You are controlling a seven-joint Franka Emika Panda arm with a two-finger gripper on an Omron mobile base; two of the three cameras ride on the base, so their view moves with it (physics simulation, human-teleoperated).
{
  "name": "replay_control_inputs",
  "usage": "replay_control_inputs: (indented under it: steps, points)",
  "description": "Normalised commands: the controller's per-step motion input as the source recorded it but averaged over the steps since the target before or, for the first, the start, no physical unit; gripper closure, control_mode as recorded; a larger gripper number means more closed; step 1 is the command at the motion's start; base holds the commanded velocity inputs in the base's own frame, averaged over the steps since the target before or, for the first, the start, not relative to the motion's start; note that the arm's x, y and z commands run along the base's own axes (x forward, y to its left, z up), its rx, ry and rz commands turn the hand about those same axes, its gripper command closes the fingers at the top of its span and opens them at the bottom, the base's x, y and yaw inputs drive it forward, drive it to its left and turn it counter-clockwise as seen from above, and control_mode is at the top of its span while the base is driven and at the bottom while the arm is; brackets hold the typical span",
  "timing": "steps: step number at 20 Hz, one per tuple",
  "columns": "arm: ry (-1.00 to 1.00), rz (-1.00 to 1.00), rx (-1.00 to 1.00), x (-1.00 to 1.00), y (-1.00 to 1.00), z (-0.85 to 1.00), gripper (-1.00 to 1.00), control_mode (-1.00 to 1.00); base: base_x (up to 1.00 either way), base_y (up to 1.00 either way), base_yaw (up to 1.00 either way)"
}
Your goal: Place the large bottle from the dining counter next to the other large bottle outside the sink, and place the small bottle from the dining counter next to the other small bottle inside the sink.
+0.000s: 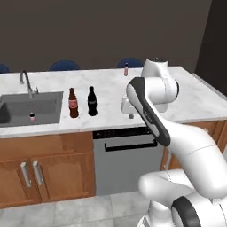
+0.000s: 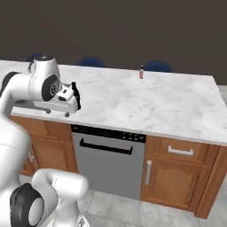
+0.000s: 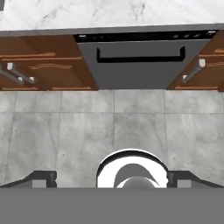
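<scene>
Wide-open hand (image 3: 112,178) empty; black large bottle (image 1: 91,101) stands upright beside red-brown other large bottle (image 1: 73,103).

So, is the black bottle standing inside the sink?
No, the black bottle stands upright on the counter outside the sink, right beside the red-brown bottle.

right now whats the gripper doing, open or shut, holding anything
gripper: open, jaws spread wide, nothing between them; it points down at the floor in front of the dishwasher.
</scene>
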Motion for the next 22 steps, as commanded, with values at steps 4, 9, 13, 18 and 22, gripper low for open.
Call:
replay_control_inputs:
  steps: [4,9,13,18,22]
  points:
    - [0.00,0.00,0.00,0.00,0.00,0.00,-1.00,1.00,-0.42,-1.00,0.38]
    - [0.00,0.00,0.00,0.00,0.00,0.00,-1.00,1.00,-0.43,-1.00,0.06]
    - [0.00,0.00,0.00,0.00,0.00,0.00,-1.00,1.00,-0.03,-1.00,-0.05]
    - [0.00,0.00,0.00,0.00,0.00,0.00,-1.00,1.00,0.53,-1.00,-0.21]
    - [0.00,0.00,0.00,0.00,0.00,0.00,-1.00,1.00,0.81,-1.00,-0.22]
